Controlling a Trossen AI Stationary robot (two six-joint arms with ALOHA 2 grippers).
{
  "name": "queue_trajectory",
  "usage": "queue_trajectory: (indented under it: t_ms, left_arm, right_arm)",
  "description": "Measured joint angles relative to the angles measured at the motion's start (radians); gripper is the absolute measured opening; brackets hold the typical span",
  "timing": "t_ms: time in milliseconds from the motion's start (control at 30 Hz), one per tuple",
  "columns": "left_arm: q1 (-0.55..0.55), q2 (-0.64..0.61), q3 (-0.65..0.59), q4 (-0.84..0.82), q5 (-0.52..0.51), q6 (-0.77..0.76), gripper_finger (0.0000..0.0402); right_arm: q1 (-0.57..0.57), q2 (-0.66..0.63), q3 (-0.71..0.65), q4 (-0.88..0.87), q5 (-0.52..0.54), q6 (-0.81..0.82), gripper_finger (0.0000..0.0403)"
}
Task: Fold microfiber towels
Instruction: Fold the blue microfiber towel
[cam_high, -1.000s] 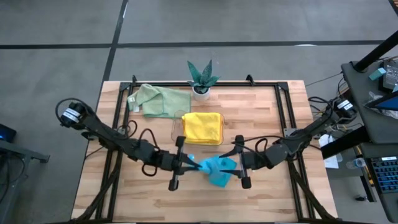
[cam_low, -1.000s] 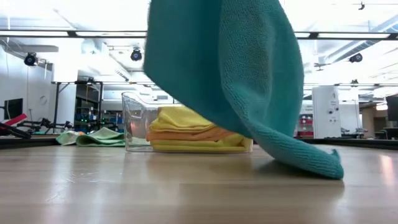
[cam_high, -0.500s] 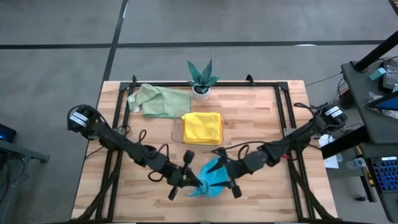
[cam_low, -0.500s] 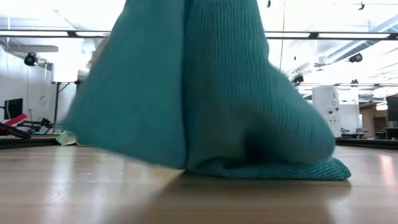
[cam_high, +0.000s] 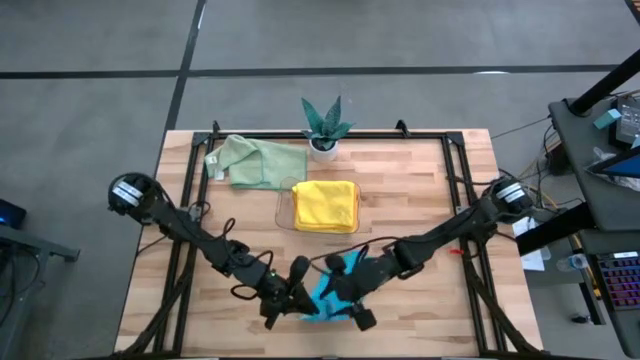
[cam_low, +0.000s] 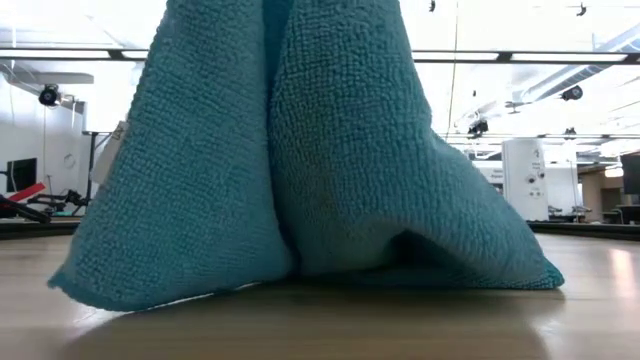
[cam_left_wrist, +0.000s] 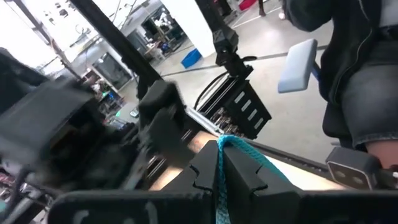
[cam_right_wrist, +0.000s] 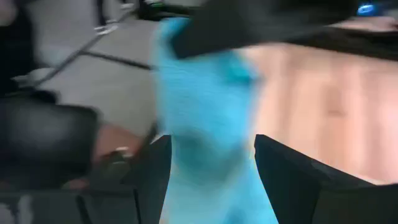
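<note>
- High view: the teal towel (cam_high: 325, 297) is being held at the table's six o'clock edge by the left gripper (cam_high: 296, 295), presumably for folding.
- Low view: it is being draped tent-like, hems on the table (cam_low: 320, 330).
- Left wrist view: an edge is being clenched.
- Right wrist view: cloth is lying between widely parted fingers (cam_right_wrist: 292, 180).

Teal towel (cam_low: 300, 170): top cut off in low view.
Tray: hidden behind it there.
Right wrist view: blurred; grip on towel unclear.
</note>
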Motion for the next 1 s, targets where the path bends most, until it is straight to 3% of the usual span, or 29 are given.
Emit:
queue_trajectory:
  t_ms: [100,200,467,667,833,1000]
  left_arm:
    - [0.001,0.000,-0.001,0.001,0.000,0.000,0.0000]
    - [0.001,0.000,-0.002,0.002,0.000,-0.001,0.0000]
    - [0.001,0.000,-0.014,0.002,-0.012,-0.201,0.0014]
    - [-0.001,-0.006,-0.015,0.000,-0.059,-0.239,0.0085]
    - [-0.014,-0.009,-0.015,-0.017,-0.183,-0.259,0.0147]
    - [-0.015,-0.023,-0.015,-0.133,-0.302,-0.368,0.0182]
  right_arm:
    - [-0.005,0.034,0.041,0.000,-0.078,0.012,0.0218]
    - [-0.010,0.054,0.075,-0.017,-0.080,-0.009,0.0196]
    - [-0.010,0.042,0.092,-0.049,-0.080,-0.087,0.0024]
    - [-0.007,0.030,0.086,-0.076,-0.061,-0.095,0.0009]
    - [0.009,0.022,0.067,-0.145,0.082,-0.094,0.0009]
    - [0.029,-0.026,-0.010,-0.225,0.180,-0.049,0.0009]
